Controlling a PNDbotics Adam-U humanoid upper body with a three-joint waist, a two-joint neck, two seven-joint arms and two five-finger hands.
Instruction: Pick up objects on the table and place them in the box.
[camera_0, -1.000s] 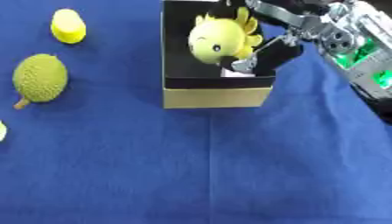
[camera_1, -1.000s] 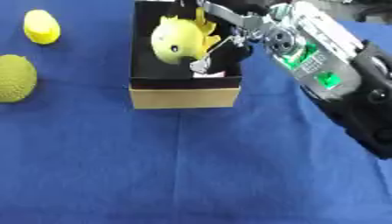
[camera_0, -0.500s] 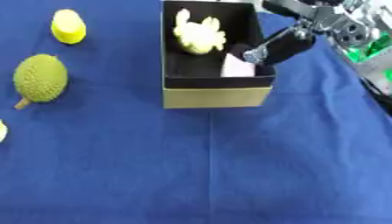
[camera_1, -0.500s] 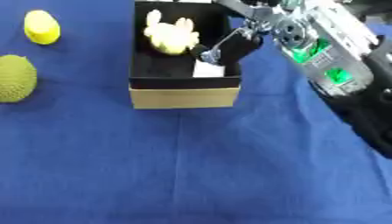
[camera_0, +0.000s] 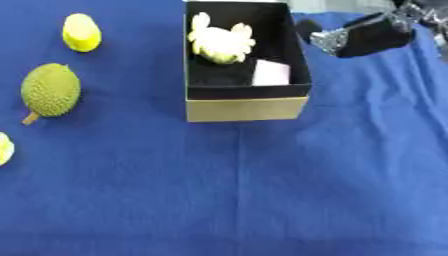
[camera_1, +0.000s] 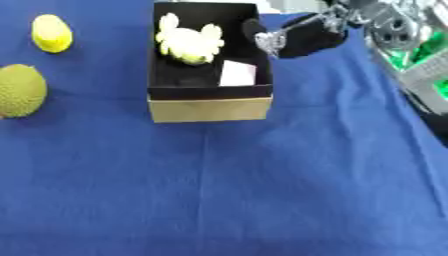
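Box (camera_0: 245, 107) up in the top middle of the frame, sitting on the table (camera_0: 262, 200). Plush toy (camera_0: 220, 42) inside it toward the back left, small flat card (camera_0: 272, 73) inside too, nearer the front right corner. Robot hand (camera_1: 293, 37) just past the box's right wall, upper right of the frame, outside the box. Over on the left side, well apart from the box: small rounded fruit (camera_0: 81, 32) at upper left, bumpy fruit (camera_0: 50, 90) below it, and one more bit (camera_0: 3, 148) cut off by the left edge, lower still.
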